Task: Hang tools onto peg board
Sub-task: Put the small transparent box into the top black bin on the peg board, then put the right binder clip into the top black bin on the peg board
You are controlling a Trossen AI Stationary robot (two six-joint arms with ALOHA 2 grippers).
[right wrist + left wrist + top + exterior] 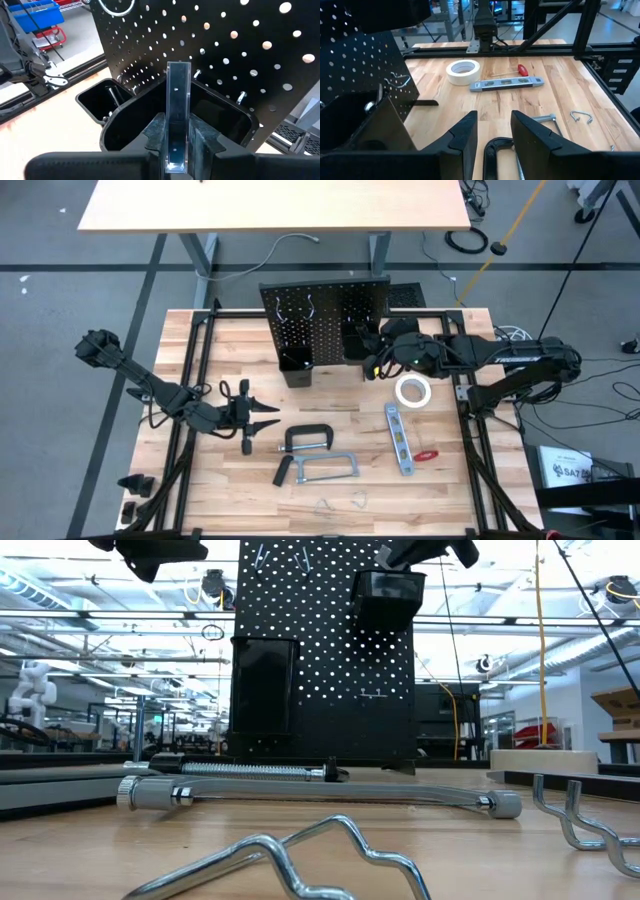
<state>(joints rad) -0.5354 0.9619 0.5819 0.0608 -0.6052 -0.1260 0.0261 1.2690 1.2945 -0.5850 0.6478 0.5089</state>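
Note:
The black peg board [322, 315] stands upright at the table's far middle, with two black bins [100, 102] [220, 117] on its face. My right gripper [177, 147] [371, 358] hovers over one bin, shut on a narrow, clear, bluish flat strip [178, 100]. At the table's left my left gripper [495, 135] [268, 416] is open above the black C-clamp [308, 438] and holds nothing. The grey hacksaw [325, 468], grey level [399, 438], red-handled tool [427, 454] and white tape roll [412, 391] lie flat on the table. My right gripper pinches the strip's near end [177, 135] between its two fingers. The fingers slant down toward the peg board and lie along the strip. The strip sticks out ahead of them over the bin's open top, clear of the table. I cannot tell whether its far end touches the board.
Loose wire hooks [340, 502] [300, 850] lie near the table's front edge. Silver hooks [240, 96] stick out of the peg board. The left bin holds a small metal piece [112, 95]. A black frame [465, 410] runs along both sides of the table.

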